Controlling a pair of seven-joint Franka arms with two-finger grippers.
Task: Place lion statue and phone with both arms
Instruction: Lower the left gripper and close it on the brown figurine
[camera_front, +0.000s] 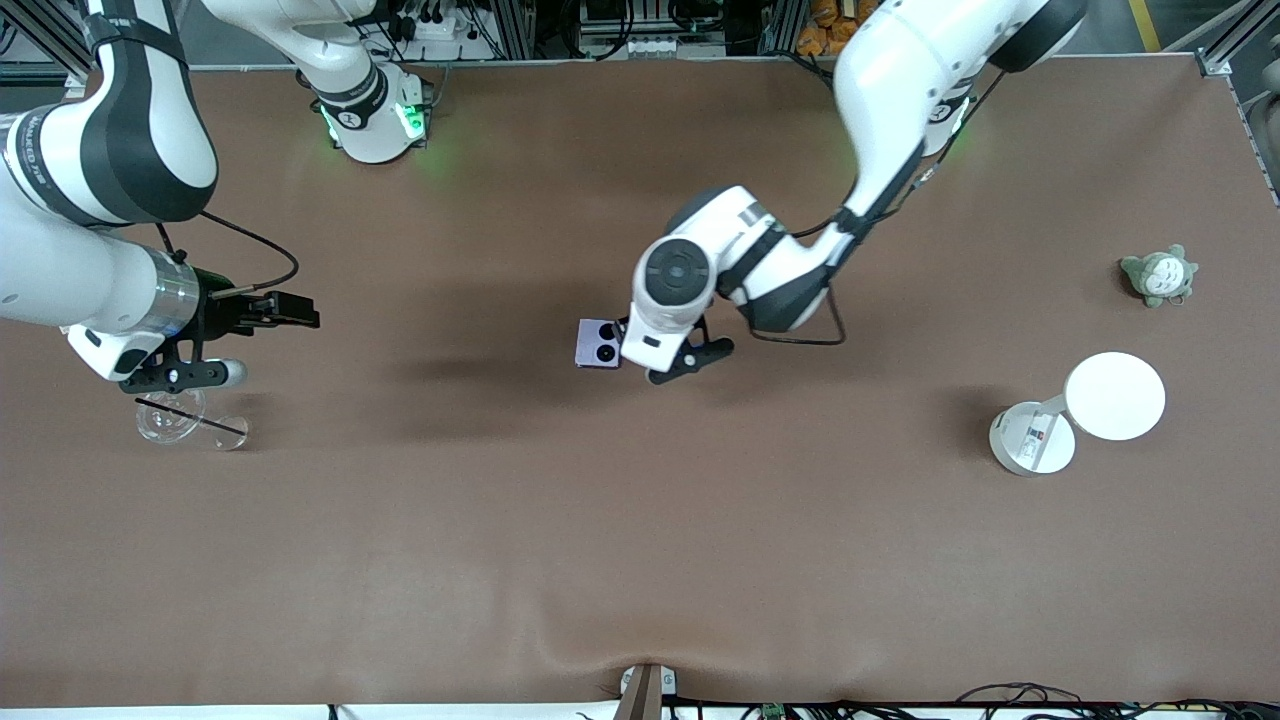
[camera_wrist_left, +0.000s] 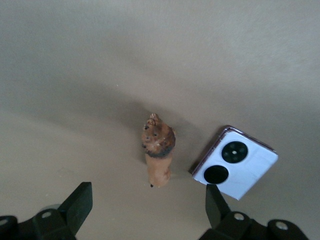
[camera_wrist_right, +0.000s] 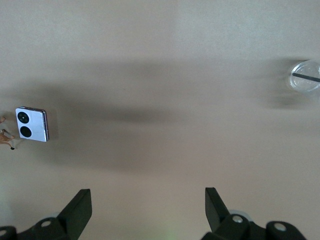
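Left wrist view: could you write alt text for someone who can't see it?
A tiny orange-brown lion statue lies on the brown table beside a pale lavender folded phone with two black round lenses, the two close together but not touching. The left hand hovers above them, its two dark fingers open and empty.

A grey-green plush (camera_front: 1158, 275) sits at about three o'clock on the brown table (camera_front: 600, 550), with a white round-headed lamp (camera_front: 1080, 410) just nearer the front camera. At nine o'clock lies clear glassware (camera_front: 185, 420), perhaps a flask, with a thin dark rod (camera_front: 190, 414) across it.
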